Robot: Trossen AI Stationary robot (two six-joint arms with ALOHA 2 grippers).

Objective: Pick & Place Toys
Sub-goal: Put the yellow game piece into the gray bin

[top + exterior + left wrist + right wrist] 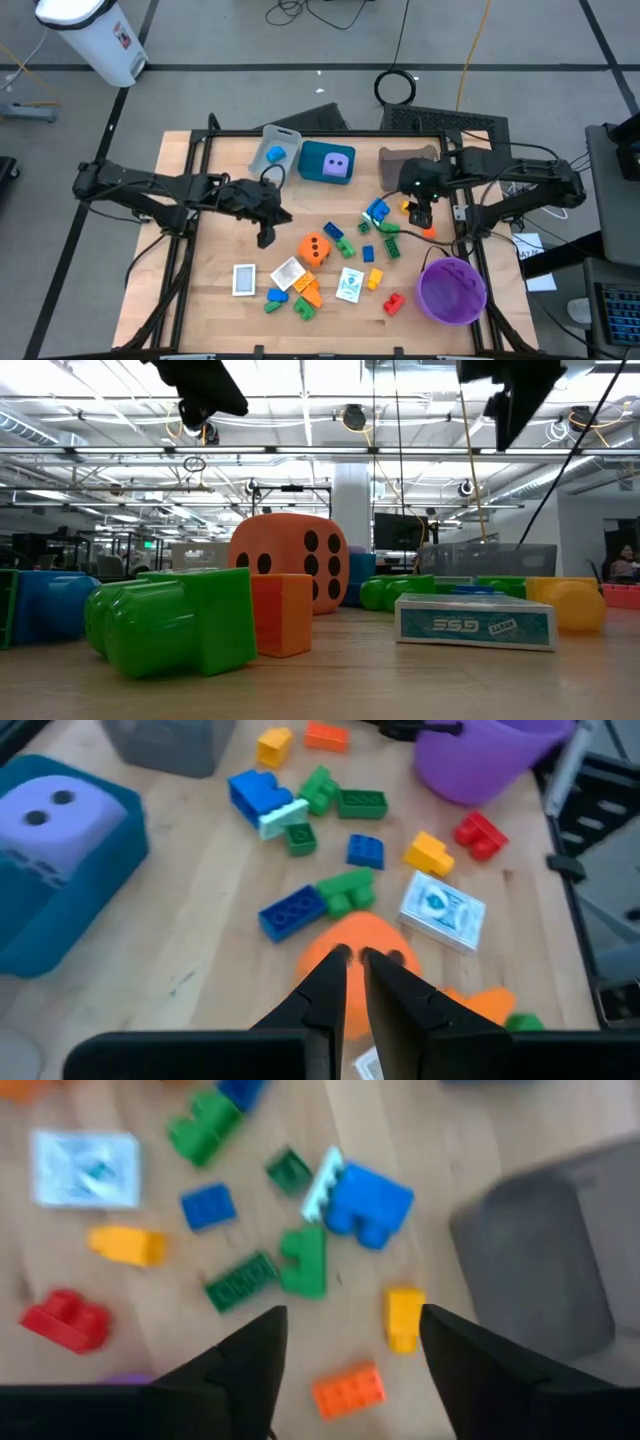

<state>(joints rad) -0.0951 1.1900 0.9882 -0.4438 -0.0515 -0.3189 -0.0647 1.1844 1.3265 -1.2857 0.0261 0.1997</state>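
White card box (475,623) lettered "ESG"

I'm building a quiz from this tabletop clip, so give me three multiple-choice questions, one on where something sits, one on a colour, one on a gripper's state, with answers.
1. Where is the purple dotted foam die?
A. inside the teal box-like tray
B. in the round purple plastic bowl
C. on the bare wooden table

2. What colour is the dotted die lying among the small plastic bricks?
A. green
B. orange
C. white

3. How do the right gripper fingers stand?
A. shut on a card
B. shut on a brick
C. apart, holding nothing

Answers: 1 A, the high view shows it sitting in the teal tray. 2 B, orange with dark dots. 3 C, the right wrist view shows a wide gap over the bricks.
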